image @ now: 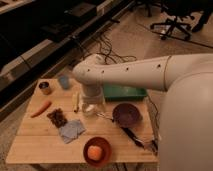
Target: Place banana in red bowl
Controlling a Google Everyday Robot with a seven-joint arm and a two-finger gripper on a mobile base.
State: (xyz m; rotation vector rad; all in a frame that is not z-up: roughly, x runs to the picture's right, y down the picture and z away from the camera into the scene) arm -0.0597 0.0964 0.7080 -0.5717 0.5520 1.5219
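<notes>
My gripper hangs wrist-down over the middle of the wooden table, fingers spread, nothing pinched between them. Just beside it, on the camera's left, lies the banana, pale and slim, flat on the bare wood with its length running away from the camera; I cannot tell if my finger touches it. On my other side a maroon bowl sits near, and behind me is a green tray. In front of the gripper, a crumpled blue cloth lies beside a dark brown packet. The red bowl stands at the near edge of the table, well apart from the banana, with a round orange fruit in it. Farther left are a carrot, a tin can and a blue cup
</notes>
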